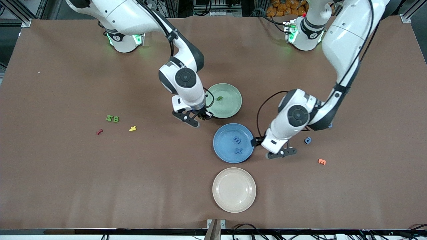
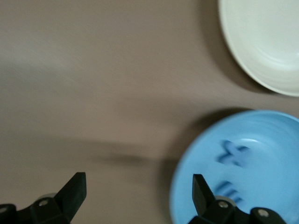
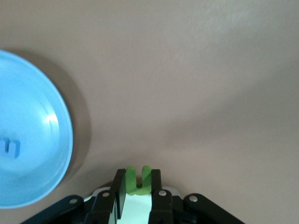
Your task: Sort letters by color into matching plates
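The bright blue plate holds two blue letters; the left wrist view shows this plate with both letters in it. My left gripper hangs open and empty over the table, beside that plate's rim toward the left arm's end. One green letter lies in the pale green plate. My right gripper is shut on a green letter, over the table next to the green plate's rim. Two more green letters lie toward the right arm's end. A blue letter lies beside the left arm.
A beige plate sits nearer the front camera than the blue one. A red letter and a yellow letter lie near the two green letters. An orange letter lies toward the left arm's end.
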Tool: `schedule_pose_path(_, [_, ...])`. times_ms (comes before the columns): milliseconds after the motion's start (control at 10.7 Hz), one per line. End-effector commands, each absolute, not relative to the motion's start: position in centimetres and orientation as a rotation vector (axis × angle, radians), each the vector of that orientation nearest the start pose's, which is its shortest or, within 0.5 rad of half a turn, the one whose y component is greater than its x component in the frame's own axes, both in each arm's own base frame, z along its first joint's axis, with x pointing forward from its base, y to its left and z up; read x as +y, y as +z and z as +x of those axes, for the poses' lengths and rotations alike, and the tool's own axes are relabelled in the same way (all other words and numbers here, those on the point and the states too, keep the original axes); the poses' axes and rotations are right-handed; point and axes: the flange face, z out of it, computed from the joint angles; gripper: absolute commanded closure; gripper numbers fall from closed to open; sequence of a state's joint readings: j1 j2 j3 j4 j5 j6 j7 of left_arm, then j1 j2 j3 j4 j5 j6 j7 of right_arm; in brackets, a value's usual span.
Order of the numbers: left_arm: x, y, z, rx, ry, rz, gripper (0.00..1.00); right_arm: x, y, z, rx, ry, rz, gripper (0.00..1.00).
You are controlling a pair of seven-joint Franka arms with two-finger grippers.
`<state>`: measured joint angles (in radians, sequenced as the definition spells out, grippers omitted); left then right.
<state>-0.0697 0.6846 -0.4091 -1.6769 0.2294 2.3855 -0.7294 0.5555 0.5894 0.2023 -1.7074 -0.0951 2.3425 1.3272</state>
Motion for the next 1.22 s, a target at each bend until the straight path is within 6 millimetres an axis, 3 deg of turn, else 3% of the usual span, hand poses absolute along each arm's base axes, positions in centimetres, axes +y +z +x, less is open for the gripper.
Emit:
schedule_pose_path(0, [-23.2,25.2,62.9,-0.159,-0.055,-3.211,0.00,48.9,25.8,48.2,0.845,0.041,-2.942,1.00])
schedule_pose_path(187, [-20.4,23.9,62.7,-0.078,-0.035,-3.172,0.00,50.6,25.1,46.2,0.826,0.065,-2.950,1.00])
schedule_pose_path(374, [-17.1,22.9,62.0,0.114,-0.065,-3.059,0.00,52.2,23.8,44.2,0.791,0.088,-2.970,1.00])
schedule_pose_path(561, [-16.6,22.9,61.5,0.390,-0.063,-2.999,0.00,53.4,24.0,42.9,0.777,0.109,-2.965,1.00])
schedule_pose_path(748, [-15.5,22.8,61.2,0.559,-0.039,-2.967,0.00,54.2,24.2,41.8,0.759,0.116,-2.964,1.00])
schedule_pose_path(1122, [-14.7,24.3,60.8,0.564,-0.049,-2.959,0.00,54.6,23.1,40.6,0.709,0.118,-3.001,1.00])
